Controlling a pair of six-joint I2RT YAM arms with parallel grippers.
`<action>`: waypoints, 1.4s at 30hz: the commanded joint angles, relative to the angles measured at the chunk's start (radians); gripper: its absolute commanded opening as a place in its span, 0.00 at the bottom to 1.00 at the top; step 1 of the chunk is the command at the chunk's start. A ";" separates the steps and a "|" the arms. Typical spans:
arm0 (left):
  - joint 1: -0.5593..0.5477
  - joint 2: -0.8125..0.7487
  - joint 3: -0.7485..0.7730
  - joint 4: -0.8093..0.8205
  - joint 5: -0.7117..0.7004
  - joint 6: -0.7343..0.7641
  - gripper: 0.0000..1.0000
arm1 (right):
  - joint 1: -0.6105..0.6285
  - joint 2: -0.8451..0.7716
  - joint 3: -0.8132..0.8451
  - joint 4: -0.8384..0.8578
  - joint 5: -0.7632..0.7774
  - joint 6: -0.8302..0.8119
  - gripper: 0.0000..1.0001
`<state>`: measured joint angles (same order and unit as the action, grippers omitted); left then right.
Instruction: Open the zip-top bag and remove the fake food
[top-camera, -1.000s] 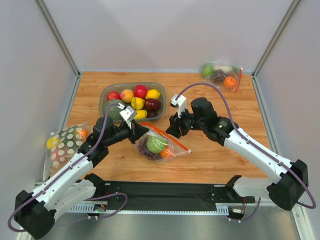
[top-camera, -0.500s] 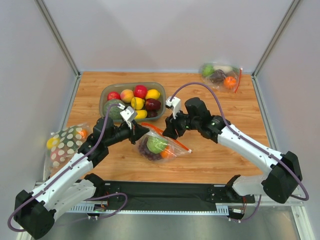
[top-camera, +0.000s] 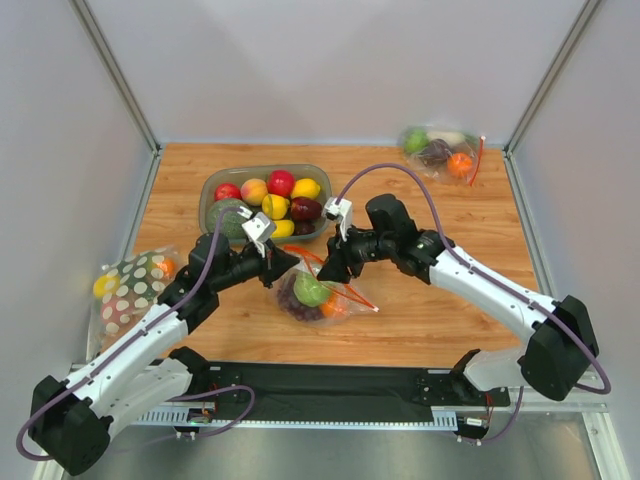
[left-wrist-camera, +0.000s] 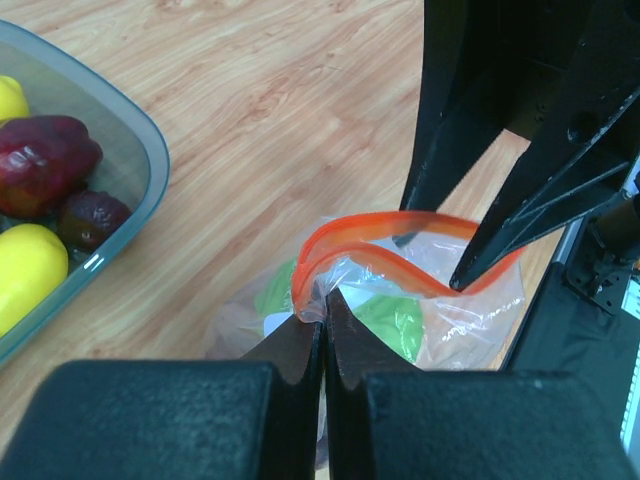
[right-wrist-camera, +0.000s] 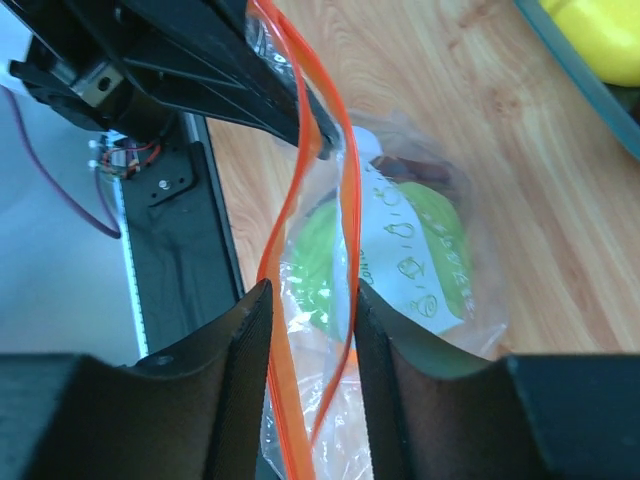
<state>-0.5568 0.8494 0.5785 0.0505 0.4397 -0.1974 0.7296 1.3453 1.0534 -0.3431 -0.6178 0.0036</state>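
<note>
The zip-top bag (top-camera: 318, 293) lies on the table in front of the bowl, its orange-red zip strip (left-wrist-camera: 400, 222) pulled partly apart. Inside are the light green fruit (top-camera: 311, 290), the purple grapes (top-camera: 291, 297) and the small orange (top-camera: 334, 307). My left gripper (left-wrist-camera: 324, 298) is shut on the back left end of the strip; it also shows in the top view (top-camera: 283, 262). My right gripper (right-wrist-camera: 305, 300) is open, its fingers straddling both lips of the strip (right-wrist-camera: 347, 190) over the green fruit (right-wrist-camera: 425, 265). It also shows in the top view (top-camera: 325, 272).
A clear bowl (top-camera: 212, 186) of red apples and yellow lemons stands just behind the left gripper. A white polka-dot bag (top-camera: 135, 285) lies at the left edge. A second clear bag of fruit (top-camera: 440, 150) lies at the back right corner.
My right gripper has moved left and down onto the bag's mouth. My left gripper has held its grip on the strip, barely moving.
</note>
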 joint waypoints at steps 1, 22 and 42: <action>-0.006 0.014 0.035 0.063 0.010 0.016 0.00 | 0.004 0.038 0.010 0.052 -0.120 0.036 0.38; -0.014 -0.090 0.104 -0.046 -0.111 -0.154 0.49 | 0.004 -0.012 0.057 0.101 0.323 0.187 0.00; -0.170 0.128 0.161 -0.034 -0.295 -0.422 0.64 | 0.073 -0.060 0.017 0.115 0.400 0.161 0.00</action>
<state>-0.7208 0.9680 0.6949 -0.0154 0.1806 -0.5785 0.7902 1.3239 1.0737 -0.2783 -0.2436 0.1818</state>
